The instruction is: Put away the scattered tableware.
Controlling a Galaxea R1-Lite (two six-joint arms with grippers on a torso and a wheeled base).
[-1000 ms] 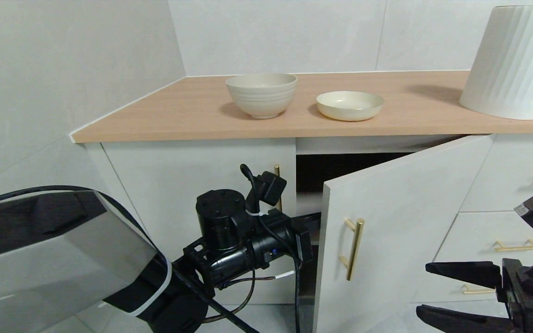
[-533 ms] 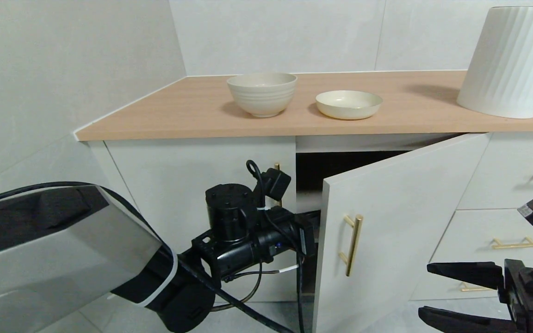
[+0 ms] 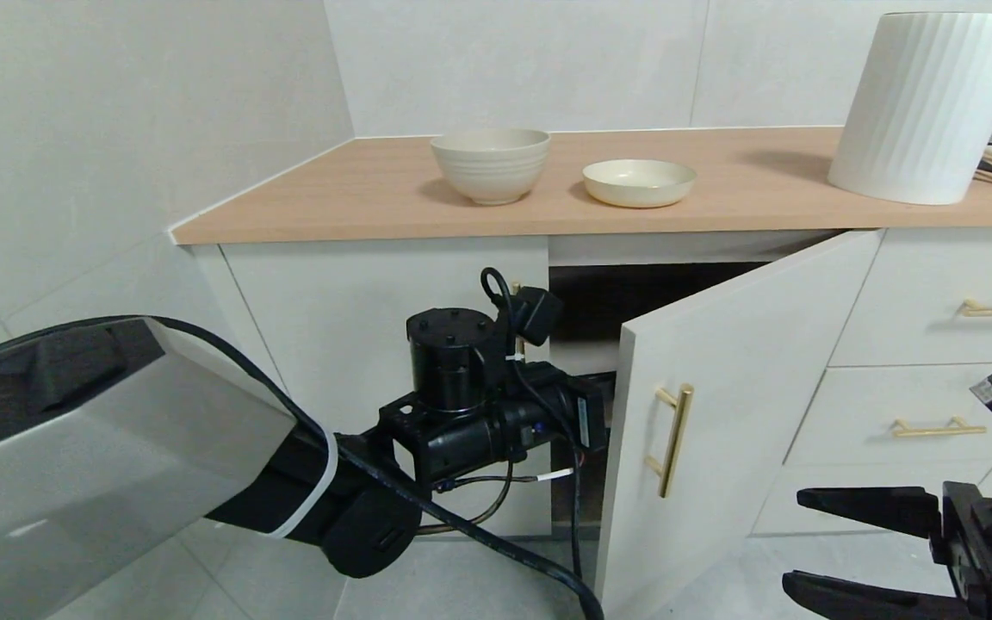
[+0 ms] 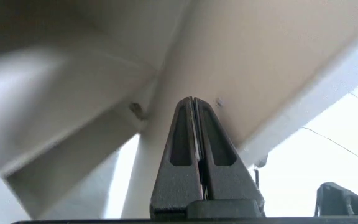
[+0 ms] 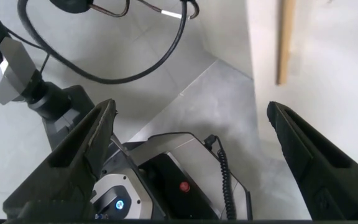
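Wooden countertop [image 3: 358,194] in a tiled kitchen corner, where the bowl [image 3: 490,164] and the shallow dish [image 3: 639,182] sit side by side but apart, neither yet stored. Below them we have the cabinet door [image 3: 746,370] swung partway out, our left gripper [image 4: 193,106], fingers pressed together, tucked behind its inner edge. Our right gripper [image 3: 793,539] hangs low near the drawers [image 3: 892,392], jaws spread and empty. By our reading, access is nearly won; both pieces remain to be carried inside.
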